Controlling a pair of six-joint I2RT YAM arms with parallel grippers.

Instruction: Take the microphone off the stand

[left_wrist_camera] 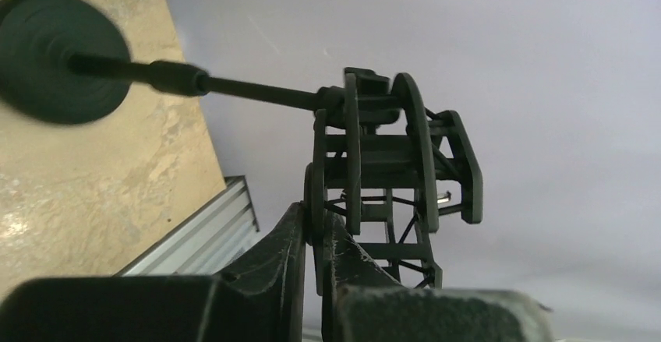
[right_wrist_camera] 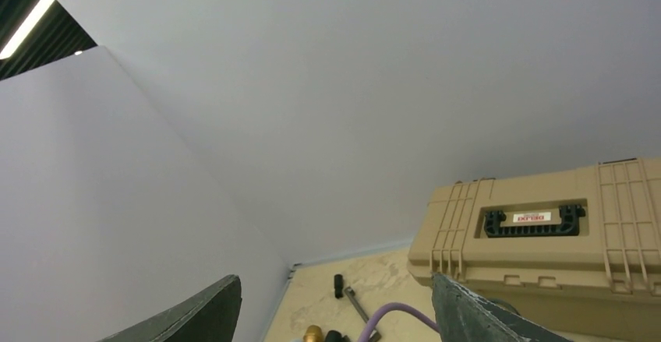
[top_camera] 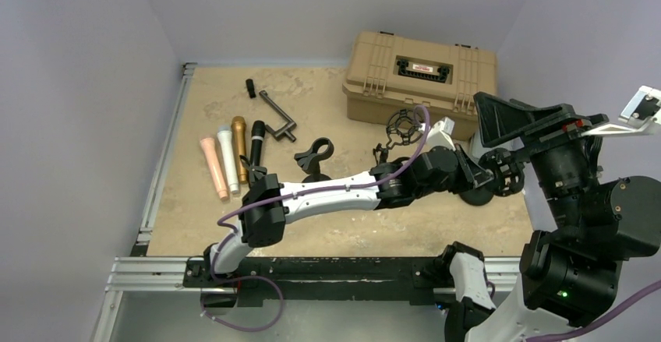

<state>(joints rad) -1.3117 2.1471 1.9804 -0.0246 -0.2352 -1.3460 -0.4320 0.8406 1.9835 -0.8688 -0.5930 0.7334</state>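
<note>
- Left pincer [left_wrist_camera: 316, 229] was pressed together on a ring of the mount [left_wrist_camera: 390, 155], atop the stand [left_wrist_camera: 234, 86].
- Right pincer [right_wrist_camera: 335, 295] stood spread, facing the case [right_wrist_camera: 538, 264].

The left arm [top_camera: 335, 192] stretched across the worktop [top_camera: 351, 233] to the stand [top_camera: 475, 195], barring its middle. A tan case [top_camera: 421, 81] blocked the far right corner, loose microphones [top_camera: 228, 161] lined the left, and open ground lay along the near edge.

The left hand [left_wrist_camera: 316, 223] pinches the shock mount [left_wrist_camera: 405, 163] atop the stand [left_wrist_camera: 179, 77].
</note>
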